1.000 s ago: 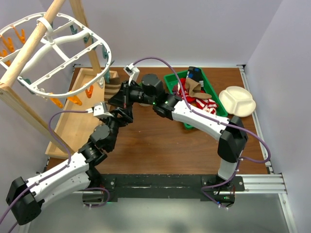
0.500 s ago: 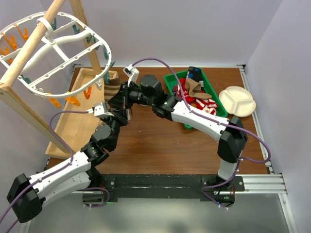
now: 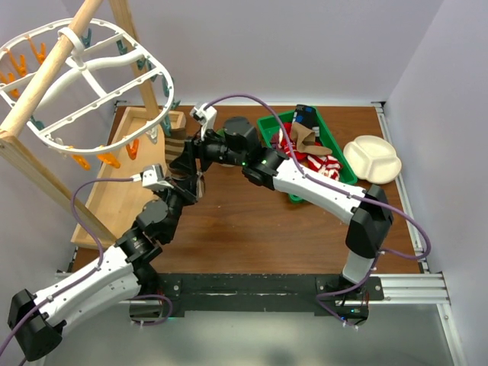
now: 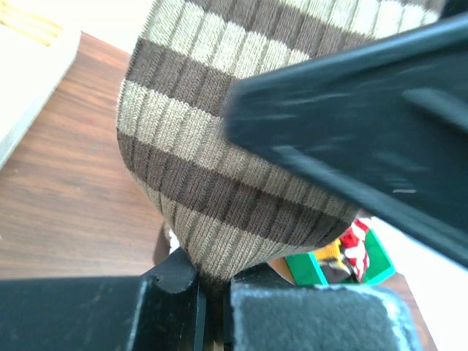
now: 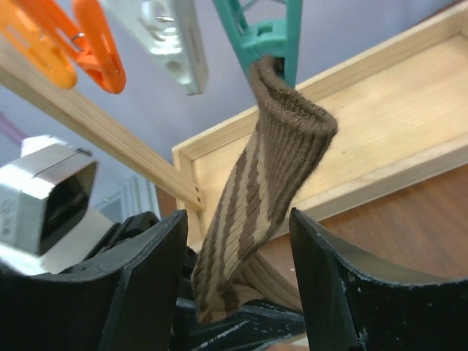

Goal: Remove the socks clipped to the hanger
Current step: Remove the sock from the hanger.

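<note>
Sock (image 5: 256,183), ribbed brown/tan stripes, hangs fr. teal clip (image 5: 274,36).

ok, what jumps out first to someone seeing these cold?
The brown-and-tan striped sock, hanging from a teal clip under the white hanger at the far left. The left gripper is shut on its lower end, and the right gripper stands open on either side of it. After that, the green bin at the back right, with loose socks piled in it.
</note>
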### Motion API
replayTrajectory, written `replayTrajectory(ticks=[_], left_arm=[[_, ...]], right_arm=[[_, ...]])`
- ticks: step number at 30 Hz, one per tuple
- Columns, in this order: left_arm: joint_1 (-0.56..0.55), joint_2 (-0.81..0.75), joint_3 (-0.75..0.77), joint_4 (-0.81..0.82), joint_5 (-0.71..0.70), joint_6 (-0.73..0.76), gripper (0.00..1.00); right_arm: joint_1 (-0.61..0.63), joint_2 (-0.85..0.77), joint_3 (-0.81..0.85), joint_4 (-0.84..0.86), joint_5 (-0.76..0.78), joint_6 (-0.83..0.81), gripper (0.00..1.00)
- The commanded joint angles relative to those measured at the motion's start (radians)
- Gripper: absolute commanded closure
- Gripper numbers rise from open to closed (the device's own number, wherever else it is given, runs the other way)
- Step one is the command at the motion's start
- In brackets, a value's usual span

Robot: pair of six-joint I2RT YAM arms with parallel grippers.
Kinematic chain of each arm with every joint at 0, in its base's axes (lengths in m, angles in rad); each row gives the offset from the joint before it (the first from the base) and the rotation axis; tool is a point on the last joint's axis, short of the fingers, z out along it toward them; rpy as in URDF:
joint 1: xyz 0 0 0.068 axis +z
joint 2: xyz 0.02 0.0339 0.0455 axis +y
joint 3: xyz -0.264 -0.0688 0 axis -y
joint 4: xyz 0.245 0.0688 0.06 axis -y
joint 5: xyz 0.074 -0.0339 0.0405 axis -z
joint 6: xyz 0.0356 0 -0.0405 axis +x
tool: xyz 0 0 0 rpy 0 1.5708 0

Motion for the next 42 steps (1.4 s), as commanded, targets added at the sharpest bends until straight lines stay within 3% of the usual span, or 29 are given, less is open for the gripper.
replayTrajectory(ticks=[1, 6, 28, 42], left_arm=[[0.002, -0.024, 0.023, -0.085, 0.05, -0.051, 1.0], [0.004, -0.043, 0.034, -0.125, 0.052, -0.059, 1.0], [0.004, -0.024, 0.048, -0.114, 0.055, -0.033, 1.0], [0.004, -0.027, 0.051, -0.12, 0.058, -0.027, 1.0]], right_arm=[[-0.039, -0.11, -0.03, 0.064, -0.055, -0.122, 0.37], [-0.095, -0.124, -0.058, 0.183, -0.167, -0.082, 0.37], [-0.026, 0.033, 0.21, 0.101, -0.073, -0.151, 0.37], [-0.02, 0.091, 0.24, 0.202, -0.016, -0.095, 0.44]])
